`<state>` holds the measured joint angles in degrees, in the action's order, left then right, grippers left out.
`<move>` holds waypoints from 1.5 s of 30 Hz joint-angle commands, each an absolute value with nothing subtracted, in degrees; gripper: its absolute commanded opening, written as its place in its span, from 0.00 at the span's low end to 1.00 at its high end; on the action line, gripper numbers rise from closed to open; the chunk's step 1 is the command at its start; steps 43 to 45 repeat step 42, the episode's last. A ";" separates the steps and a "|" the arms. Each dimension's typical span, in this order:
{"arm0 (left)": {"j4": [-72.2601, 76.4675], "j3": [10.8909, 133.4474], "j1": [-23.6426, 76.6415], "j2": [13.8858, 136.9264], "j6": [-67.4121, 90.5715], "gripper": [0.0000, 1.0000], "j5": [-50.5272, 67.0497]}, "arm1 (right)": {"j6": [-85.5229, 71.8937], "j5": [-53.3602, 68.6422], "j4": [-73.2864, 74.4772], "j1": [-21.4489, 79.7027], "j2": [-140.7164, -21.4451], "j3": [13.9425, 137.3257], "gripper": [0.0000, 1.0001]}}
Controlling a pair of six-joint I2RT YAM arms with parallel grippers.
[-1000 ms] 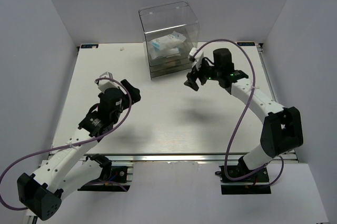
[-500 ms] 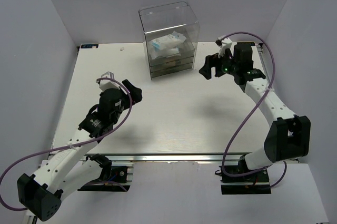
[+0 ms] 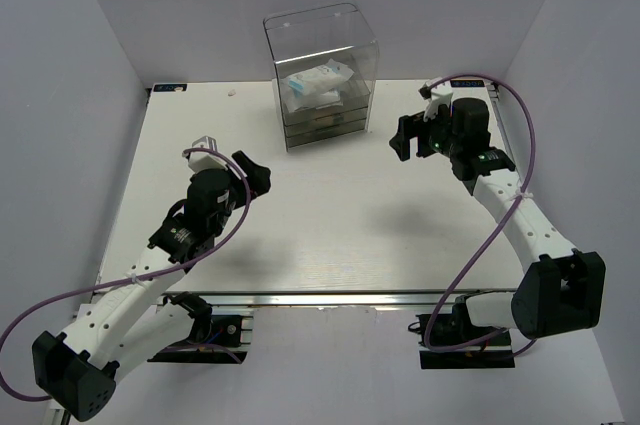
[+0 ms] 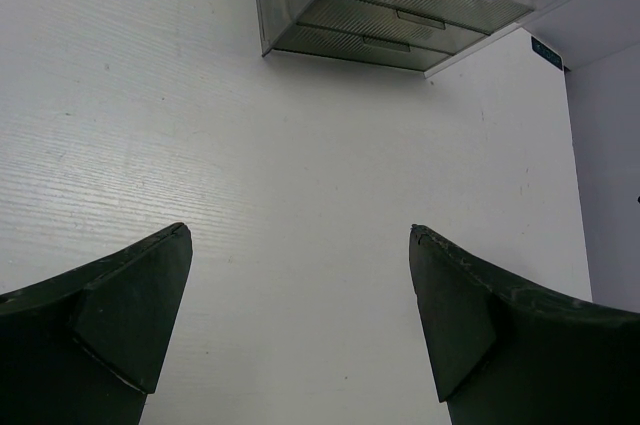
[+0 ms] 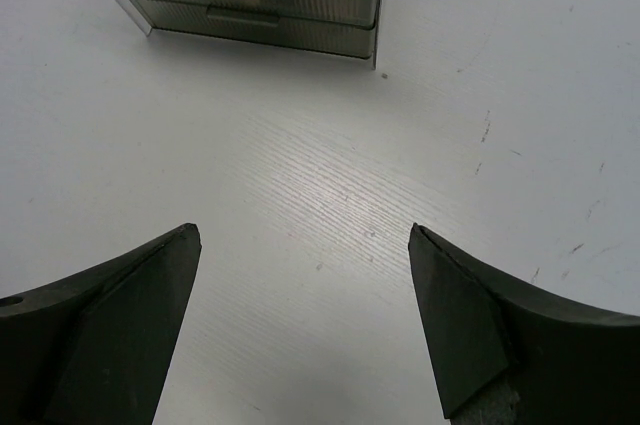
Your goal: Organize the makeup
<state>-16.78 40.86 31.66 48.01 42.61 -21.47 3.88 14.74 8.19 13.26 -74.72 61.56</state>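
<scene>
The only makeup I can see is a white-and-blue packet [image 3: 318, 85], lying in the open top of the clear acrylic drawer box [image 3: 322, 70] at the back of the table. Any other makeup is hidden or out of view. My left gripper [image 3: 258, 175] hangs over the table's left half, well in front of the box, open with nothing between its fingers. In the left wrist view the left gripper [image 4: 300, 232] frames bare table, with the box's drawers [image 4: 400, 10] far ahead. My right gripper [image 3: 402, 140] is right of the box, open and empty. The right gripper [image 5: 303, 230] faces the drawers [image 5: 250, 0].
The white table [image 3: 330, 215] is walled in by pale panels at the left, back and right. The box's three drawer fronts are pushed in. Small black marks dot the table [image 5: 485, 130] right of the box.
My right arm has swung right and back, away from the front of the drawer box, staying open. The left arm has not moved.
</scene>
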 commanded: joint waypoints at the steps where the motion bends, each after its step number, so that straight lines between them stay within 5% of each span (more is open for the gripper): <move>1: -14.68 40.43 31.46 47.73 41.84 0.98 -20.39 | 4.83 13.88 8.52 13.36 -72.95 61.09 0.89; 45: -13.97 39.20 31.46 45.70 40.78 0.98 -19.69 | 6.06 15.47 8.44 12.66 -72.60 59.15 0.89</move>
